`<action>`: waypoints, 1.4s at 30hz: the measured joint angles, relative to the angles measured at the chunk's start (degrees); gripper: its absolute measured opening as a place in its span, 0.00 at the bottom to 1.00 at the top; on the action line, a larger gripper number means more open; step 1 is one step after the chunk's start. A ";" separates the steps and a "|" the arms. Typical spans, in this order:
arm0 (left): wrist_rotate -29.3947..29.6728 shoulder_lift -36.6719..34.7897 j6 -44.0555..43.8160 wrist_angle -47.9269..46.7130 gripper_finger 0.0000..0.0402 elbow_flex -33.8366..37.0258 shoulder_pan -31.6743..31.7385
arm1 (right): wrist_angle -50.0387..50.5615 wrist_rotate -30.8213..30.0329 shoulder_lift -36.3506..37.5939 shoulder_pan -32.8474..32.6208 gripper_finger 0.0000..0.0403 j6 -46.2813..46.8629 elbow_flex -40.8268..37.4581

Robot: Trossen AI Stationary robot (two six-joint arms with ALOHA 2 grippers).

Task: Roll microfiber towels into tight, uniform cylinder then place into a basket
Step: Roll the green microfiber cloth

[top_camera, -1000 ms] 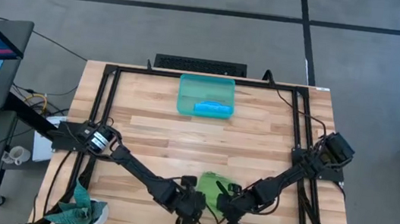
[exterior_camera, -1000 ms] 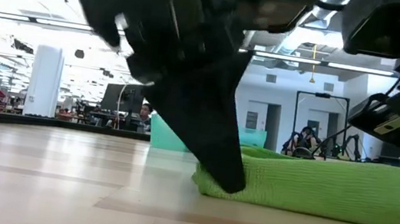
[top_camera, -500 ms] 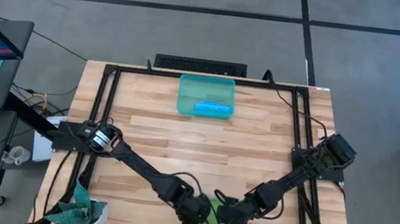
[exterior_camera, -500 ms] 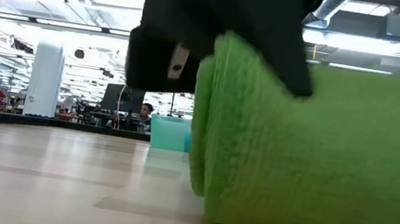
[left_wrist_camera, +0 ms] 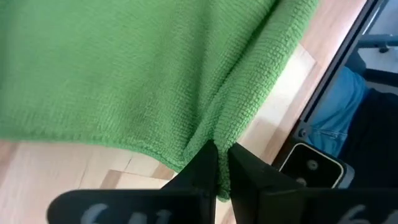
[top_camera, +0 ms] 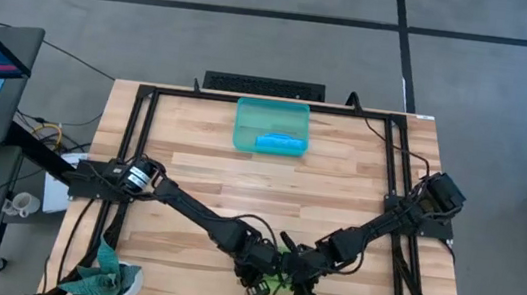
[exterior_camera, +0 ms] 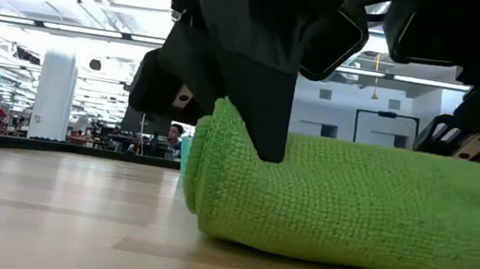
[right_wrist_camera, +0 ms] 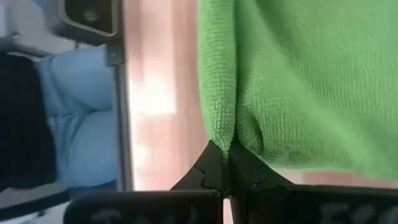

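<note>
The lime green towel (exterior_camera: 352, 200) lies as a thick roll near the table's near edge, its underside on the wood; from above only a strip of it (top_camera: 278, 276) shows between the two arms. My left gripper (top_camera: 262, 278) is shut on its left part and my right gripper (top_camera: 297, 281) on its right part. The blue towel (top_camera: 280, 143) lies rolled inside the teal basket (top_camera: 247, 115) at the far middle of the table. My left gripper pinches a raised fold of the green towel (left_wrist_camera: 214, 134) between its two fingertips (left_wrist_camera: 205, 163). It comes slanting down from the table's left and far side. The roll rests on the table. My right gripper pinches a crease of the green towel (right_wrist_camera: 225, 127) between its two fingertips (right_wrist_camera: 239, 163), close to the towel's edge. It slants down from the table's right and far side. The towel stays on the table.
A black frame (top_camera: 132, 152) runs around the tabletop. A teal-green plant stands at the near left corner. A person in blue trousers (right_wrist_camera: 74, 118) sits just beyond the near edge. Bare wood lies between the roll and the basket.
Both grippers went toward the near edge and came back a little toward the far side, the left one rolling its wrist. The green towel, first low and flat, has turned over into a thick roll.
</note>
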State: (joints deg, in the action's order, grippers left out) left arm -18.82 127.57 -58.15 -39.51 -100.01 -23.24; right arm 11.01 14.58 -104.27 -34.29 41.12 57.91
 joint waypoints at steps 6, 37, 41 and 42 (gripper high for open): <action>2.62 0.02 0.00 -0.47 0.04 0.04 -0.19 | 2.66 -6.79 0.00 -0.08 0.04 2.27 -0.02; 1.57 0.11 0.08 -1.40 0.04 0.04 1.91 | 2.18 -3.45 -3.09 -1.12 0.04 8.81 0.60; 1.76 0.11 0.85 -1.35 0.04 0.04 2.05 | 1.71 -3.75 -3.40 -1.30 0.04 9.84 0.20; 1.80 0.11 1.38 -1.33 0.04 0.04 2.05 | 1.64 -3.90 -3.42 -1.43 0.04 9.86 0.19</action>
State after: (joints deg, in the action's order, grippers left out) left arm -17.02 127.68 -56.77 -40.84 -99.96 -21.19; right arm 12.66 10.68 -107.69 -35.72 50.98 58.10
